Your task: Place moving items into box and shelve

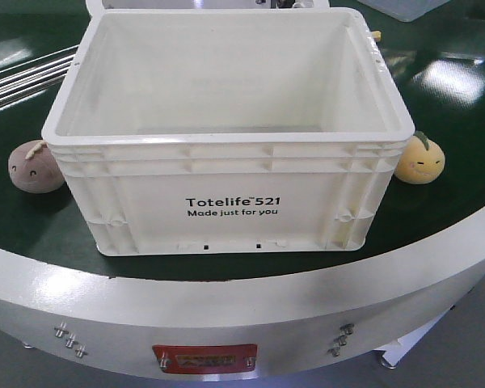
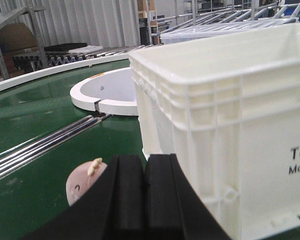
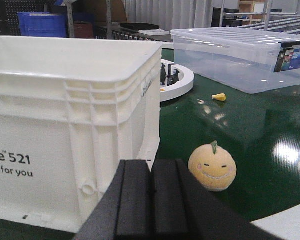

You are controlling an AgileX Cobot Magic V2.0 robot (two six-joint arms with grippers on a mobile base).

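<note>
Green round table (image 1: pixel 40 234), pale rim. Cream crate (image 1: pixel 226 182) mid-table, upright, open top, "Totelife 521" print facing front. Pinkish-brown plush ball (image 1: pixel 35 166) on the table just beside the crate's left wall. Yellow-orange plush ball (image 1: pixel 420 158), green leaf on top, just beside the right wall. Left gripper (image 2: pixel 144 165) and right gripper (image 3: pixel 151 170): fingers pressed together, gripping nothing

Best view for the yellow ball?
Right wrist: the yellow ball sits whole, face and leaf clear, beside the box. Front view shows it small, partly hidden by the box rim. Left wrist misses it.
</note>
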